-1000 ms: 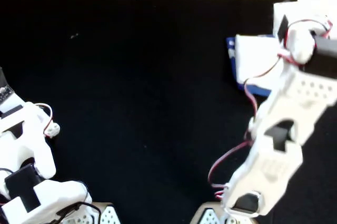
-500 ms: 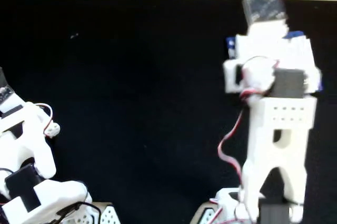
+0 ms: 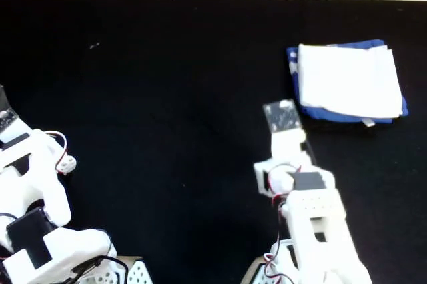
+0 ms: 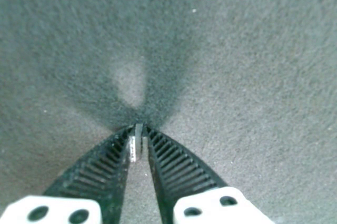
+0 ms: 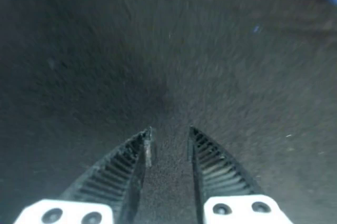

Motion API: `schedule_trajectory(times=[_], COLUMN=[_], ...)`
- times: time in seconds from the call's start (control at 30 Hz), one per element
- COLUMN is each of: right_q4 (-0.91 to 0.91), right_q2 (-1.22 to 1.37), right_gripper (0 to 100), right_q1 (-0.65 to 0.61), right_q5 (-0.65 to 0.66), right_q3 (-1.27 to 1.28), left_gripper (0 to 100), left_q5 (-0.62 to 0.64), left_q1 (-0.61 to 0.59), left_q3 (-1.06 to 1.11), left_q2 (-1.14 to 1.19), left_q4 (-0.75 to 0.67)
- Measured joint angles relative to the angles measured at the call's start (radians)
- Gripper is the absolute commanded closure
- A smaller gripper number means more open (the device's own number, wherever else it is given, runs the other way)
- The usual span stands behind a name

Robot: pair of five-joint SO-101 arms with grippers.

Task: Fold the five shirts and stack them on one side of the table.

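High view: two stacked, white shirt (image 3: 347, 79) on blue shirt (image 3: 330, 114). Left claw (image 4: 138, 129) clenched; right claw (image 5: 168, 132) parted.

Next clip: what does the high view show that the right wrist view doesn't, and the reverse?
High view: the folded stack, white on blue, plus the right arm and the left arm. Right wrist view: the right gripper close up, its jaws slightly apart over bare cloth. Both: the black table cover and, likely, a blue edge of the stack.
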Motion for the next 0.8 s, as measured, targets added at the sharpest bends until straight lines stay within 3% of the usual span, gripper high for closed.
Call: schedule_trajectory(times=[0.23,0.33,0.43,0.8], right_q4=[-0.195,-0.206,-0.207,-0.213], right_q2=[0.029,0.025,0.025,0.029], right_gripper=[89.0,90.5,99.5,99.1], right_q1=[0.0,0.0,0.003,0.005], right_q5=[-0.002,-0.002,-0.002,-0.002], right_q3=[0.166,0.178,0.178,0.18], left_gripper=[99,99,99,99], left_q5=[0.0,0.0,0.0,0.0], left_q1=[0.0,0.0,0.0,0.0], left_q3=[0.0,0.002,0.002,0.0], left_q2=[0.0,-0.002,-0.002,-0.002], left_q4=[0.0,0.0,0.0,-0.002])
